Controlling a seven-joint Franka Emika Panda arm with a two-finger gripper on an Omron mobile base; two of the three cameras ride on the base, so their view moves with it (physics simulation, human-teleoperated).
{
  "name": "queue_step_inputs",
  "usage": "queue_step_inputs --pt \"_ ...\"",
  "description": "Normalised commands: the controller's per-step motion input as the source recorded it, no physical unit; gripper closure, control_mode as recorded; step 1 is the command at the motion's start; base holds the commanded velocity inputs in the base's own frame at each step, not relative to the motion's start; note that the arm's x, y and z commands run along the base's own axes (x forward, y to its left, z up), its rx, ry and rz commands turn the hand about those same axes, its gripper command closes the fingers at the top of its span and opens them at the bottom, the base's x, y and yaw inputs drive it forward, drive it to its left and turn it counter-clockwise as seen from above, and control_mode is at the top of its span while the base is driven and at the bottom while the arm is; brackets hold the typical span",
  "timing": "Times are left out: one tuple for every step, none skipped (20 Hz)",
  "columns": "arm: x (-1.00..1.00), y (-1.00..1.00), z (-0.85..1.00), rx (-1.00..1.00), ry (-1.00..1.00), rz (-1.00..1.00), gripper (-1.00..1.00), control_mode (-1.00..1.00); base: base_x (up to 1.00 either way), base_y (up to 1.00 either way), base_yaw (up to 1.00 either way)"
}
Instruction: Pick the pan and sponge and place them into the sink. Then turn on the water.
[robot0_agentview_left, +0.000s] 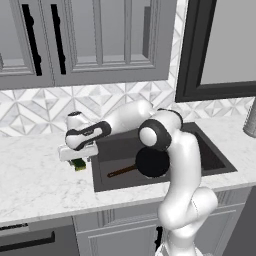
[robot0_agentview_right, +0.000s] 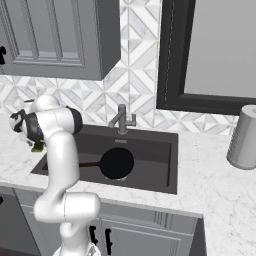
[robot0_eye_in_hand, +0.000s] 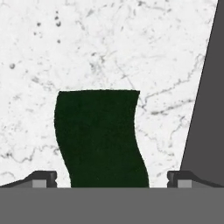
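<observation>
Straddling wavy dark-green sponge (robot0_eye_in_hand: 101, 138): fingers (robot0_eye_in_hand: 43, 178)

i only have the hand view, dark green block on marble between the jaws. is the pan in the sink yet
Observer: Yes. The pan lies on the floor of the sink, its handle pointing toward the arm's side.
Operator: where is this green thing relative to the sink
Observer: It is the sponge, on the counter just beside the sink's left edge, right under the gripper.
Operator: water running?
Observer: No stream falls from the faucet.
Operator: anything else on the counter
Observer: A grey cylinder stands on the counter to the right of the sink.
</observation>
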Motion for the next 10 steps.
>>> queue_step_inputs --pt "0.0 0.1 -0.09 0.0 0.0 0.0 -1.0 -1.0 0.0 0.0 0.0" --pt "0.0 0.09 -0.14 0.0 0.0 0.0 -1.0 -1.0 0.0 0.0 0.0" --pt "0.0 0.04 -0.15 0.0 0.0 0.0 -1.0 -1.0 0.0 0.0 0.0" --pt "0.0 0.01 -0.21 0.0 0.0 0.0 -1.0 -1.0 0.0 0.0 0.0" --pt "0.01 0.0 -0.26 0.0 0.0 0.0 -1.0 -1.0 0.0 0.0 0.0" --pt "0.05 0.0 -0.27 0.0 -0.01 0.0 -1.0 -1.0 0.0 0.0 0.0" --pt "0.06 0.0 -0.28 0.0 -0.01 0.0 -1.0 -1.0 0.0 0.0 0.0" --pt "0.07 0.0 -0.31 0.0 -0.01 0.0 -1.0 -1.0 0.0 0.0 0.0" --pt "0.0 0.0 -0.34 0.0 -0.03 0.0 -1.0 -1.0 0.0 0.0 0.0" --pt "0.01 0.0 -0.3 0.0 -0.02 0.0 -1.0 -1.0 0.0 0.0 0.0"
